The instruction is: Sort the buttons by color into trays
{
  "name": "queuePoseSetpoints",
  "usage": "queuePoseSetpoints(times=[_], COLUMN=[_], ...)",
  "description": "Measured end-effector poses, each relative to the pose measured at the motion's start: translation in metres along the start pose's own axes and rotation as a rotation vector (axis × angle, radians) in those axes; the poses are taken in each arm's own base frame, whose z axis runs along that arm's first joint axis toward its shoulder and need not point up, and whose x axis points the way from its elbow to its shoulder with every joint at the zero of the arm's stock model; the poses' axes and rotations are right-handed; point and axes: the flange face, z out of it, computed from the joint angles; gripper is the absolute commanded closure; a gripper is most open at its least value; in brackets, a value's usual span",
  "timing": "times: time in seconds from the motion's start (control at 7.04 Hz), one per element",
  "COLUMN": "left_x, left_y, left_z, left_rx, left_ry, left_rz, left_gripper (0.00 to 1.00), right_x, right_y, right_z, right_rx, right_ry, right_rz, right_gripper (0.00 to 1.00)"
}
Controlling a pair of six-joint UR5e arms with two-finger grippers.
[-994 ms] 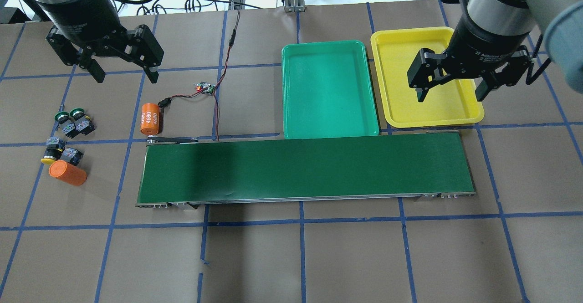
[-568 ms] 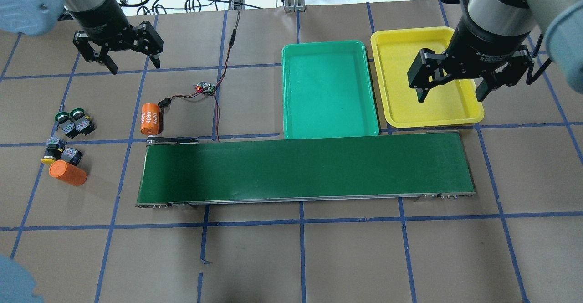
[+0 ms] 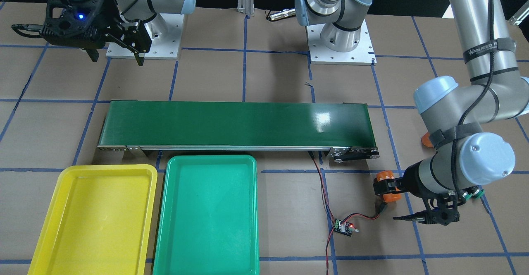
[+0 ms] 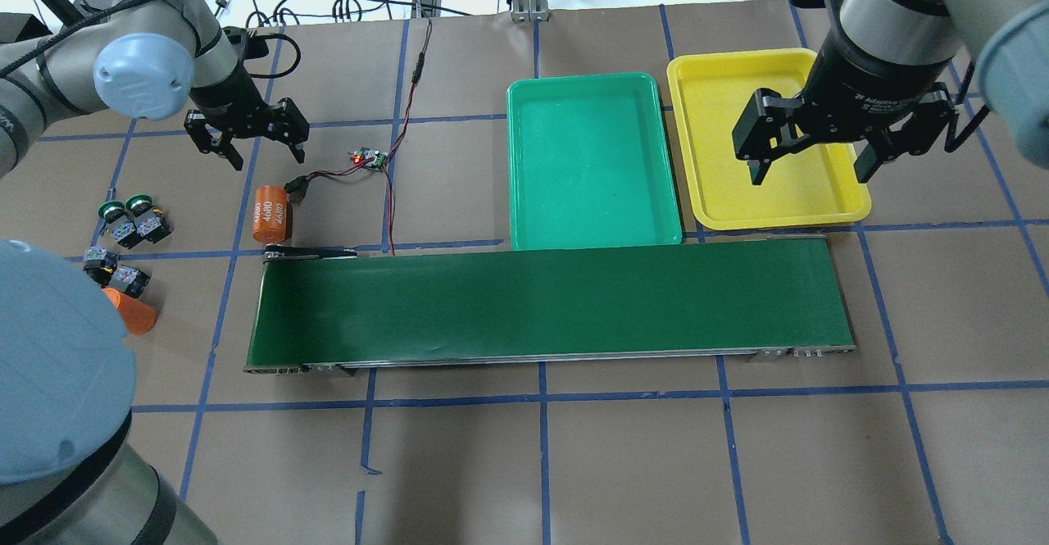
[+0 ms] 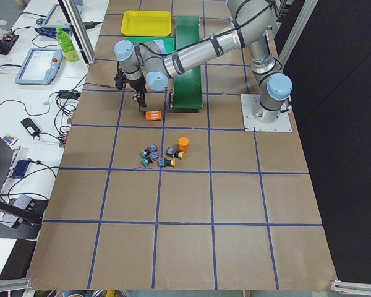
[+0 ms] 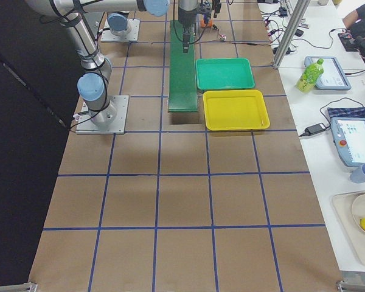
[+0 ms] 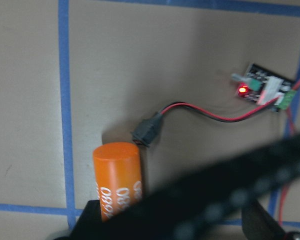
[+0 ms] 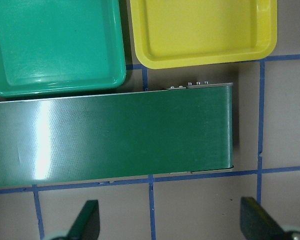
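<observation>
Four buttons lie at the table's left: two green-capped (image 4: 123, 215) and, just below, two yellow-capped (image 4: 115, 273) partly hidden by my left arm's elbow. They also show in the exterior left view (image 5: 159, 156). My left gripper (image 4: 264, 153) is open and empty, above an orange cylinder (image 4: 270, 213), to the right of the buttons. My right gripper (image 4: 810, 173) is open and empty over the right end of the conveyor belt. The green tray (image 4: 590, 160) lies beside the yellow tray on the left. Both trays hold nothing.
A long dark green conveyor belt (image 4: 549, 303) runs across the middle, in front of the trays. A small controller board (image 4: 369, 158) with red-black wires lies right of the left gripper. A second orange cylinder (image 4: 139, 318) lies below the buttons.
My left gripper has moved down and right, from the far left corner to above the orange cylinder. Its elbow now covers the lower left. The right arm has not moved.
</observation>
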Motion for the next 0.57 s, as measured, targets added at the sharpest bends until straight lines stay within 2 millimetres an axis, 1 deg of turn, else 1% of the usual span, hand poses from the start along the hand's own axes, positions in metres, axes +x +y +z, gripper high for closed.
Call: queuePoseSetpoints(times=[0.14, 0.28, 0.43, 0.57], left_x=[-0.014, -0.020, -0.022, -0.023], left_y=[0.004, 0.011, 0.017, 0.020], left_z=[0.019, 0.041, 0.061, 0.072], left_rx=[-0.005, 0.011, 0.036, 0.058], left_ry=[0.004, 0.004, 0.001, -0.001], left_rz=[-0.008, -0.020, -0.034, -0.040], left_gripper=[0.00, 0.14, 0.68, 1.00], right_x=[0.000, 0.000, 0.000, 0.000], right_y=[0.000, 0.000, 0.000, 0.000], right_z=[0.000, 0.000, 0.000, 0.000], right_rx=[0.000, 0.001, 0.001, 0.000], right_ry=[0.000, -0.001, -0.001, -0.001], right_rz=[0.001, 0.002, 0.002, 0.002], right_gripper=[0.00, 0.00, 0.00, 0.00])
